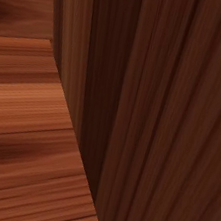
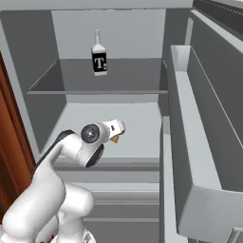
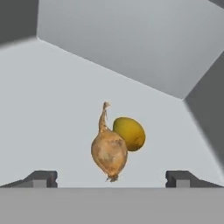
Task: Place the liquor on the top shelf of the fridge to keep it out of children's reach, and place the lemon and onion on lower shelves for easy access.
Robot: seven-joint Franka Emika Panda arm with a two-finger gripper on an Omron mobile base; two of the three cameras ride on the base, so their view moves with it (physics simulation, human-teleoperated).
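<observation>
Going left to right, the dark wood cabinet side (image 1: 157, 115) stands close beside my base, and past it opens the tall grey fridge (image 2: 28, 57) with its pale interior. On its top shelf (image 2: 118, 80), the thin dark-grey one, stands the small squarish clear glass liquor bottle (image 2: 99, 56) with the black label, upright and near the middle: high up, I judge, to sit out of a child's reach. One shelf lower, my arm reaches in over the wider pale shelf (image 2: 137, 118).

Along my hand I see the tan-brown onion (image 3: 109, 151) with its thin stem, lying on that pale shelf, and touching or just behind it to the right the smooth yellow oval lemon (image 3: 130, 133). Both rest low for easy access. My jaws (image 3: 112, 178) are released and spread wide, the tips well apart on either side of the onion, gripping nothing. To my eye all three things are placed.
</observation>
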